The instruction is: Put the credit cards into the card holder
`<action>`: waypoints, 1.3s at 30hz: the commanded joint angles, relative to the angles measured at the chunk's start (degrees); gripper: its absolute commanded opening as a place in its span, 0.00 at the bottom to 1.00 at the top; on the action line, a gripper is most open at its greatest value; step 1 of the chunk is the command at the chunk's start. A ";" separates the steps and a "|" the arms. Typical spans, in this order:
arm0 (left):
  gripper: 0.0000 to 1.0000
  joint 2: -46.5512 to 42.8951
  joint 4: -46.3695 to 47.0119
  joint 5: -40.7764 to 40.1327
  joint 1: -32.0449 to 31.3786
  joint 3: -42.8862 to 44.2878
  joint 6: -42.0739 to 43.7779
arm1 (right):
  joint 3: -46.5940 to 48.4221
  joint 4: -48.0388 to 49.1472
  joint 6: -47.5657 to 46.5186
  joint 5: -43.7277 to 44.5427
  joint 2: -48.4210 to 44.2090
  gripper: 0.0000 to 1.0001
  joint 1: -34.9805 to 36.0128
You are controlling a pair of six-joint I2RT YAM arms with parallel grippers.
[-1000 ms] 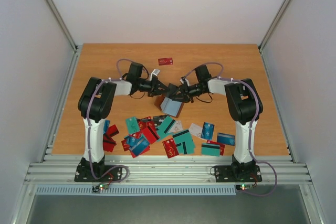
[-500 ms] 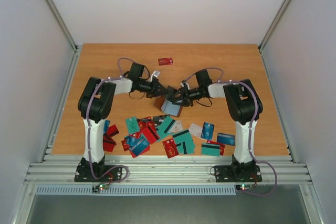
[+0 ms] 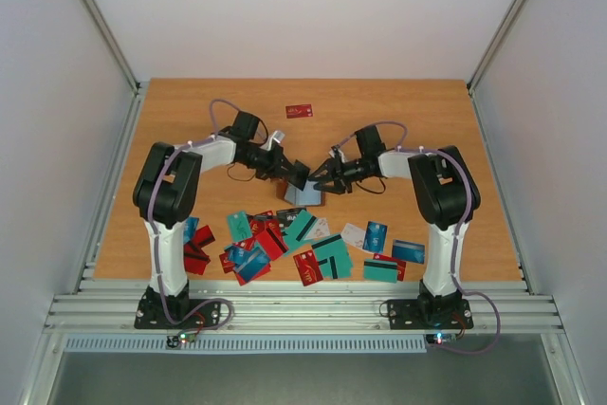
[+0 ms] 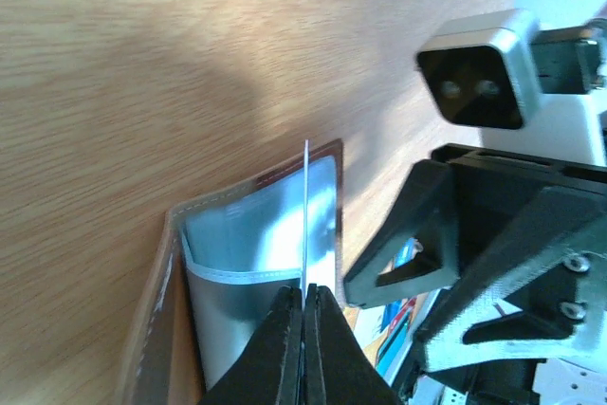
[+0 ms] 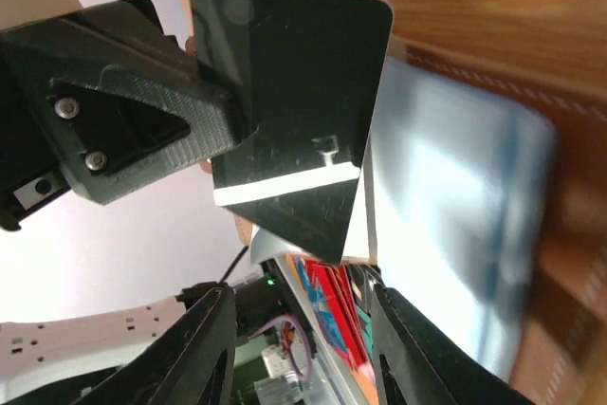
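Left arm (image 3: 171, 187): it reaches in from the left toward the middle of the desk (image 3: 190, 120).
Left pincer (image 4: 305, 303): the two fingers are pressed together on the edge of a black card (image 5: 285, 92). From its own wrist camera the card shows only as a thin pale line.
Black card: it is held up off the wood and tilted, with a light stripe across it. Its lower corner is down by the grey inside of the card holder (image 4: 237, 263). I cannot tell whether it is inside the pocket or only against it.
Card holder: it lies open on the desk between the two pincers, with a brown rim and a stitched greyish pocket facing up.
Right pincer (image 5: 302, 296): the fingers are apart with nothing gripped. It hangs just beside the holder and faces the left one, with the card's corner close above the gap.
Credit cards (image 3: 285, 239): a loose scatter of teal, red, blue and white ones lies on the near part of the desk, between the arm bases.
Red card (image 3: 300, 110): it lies alone toward the far edge, well apart from the rest.
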 commanded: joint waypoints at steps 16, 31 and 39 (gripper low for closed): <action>0.00 -3.06 -5.98 -3.72 0.09 -1.32 6.78 | 2.54 -24.76 -19.21 14.58 -1.39 0.38 1.68; 0.00 -2.04 -0.20 -0.70 2.97 -7.67 8.87 | 2.41 -22.53 -16.75 10.16 -0.81 0.54 1.75; 0.00 0.08 6.02 3.27 4.79 -10.16 6.12 | 2.88 -17.78 -11.78 6.81 2.30 0.45 1.83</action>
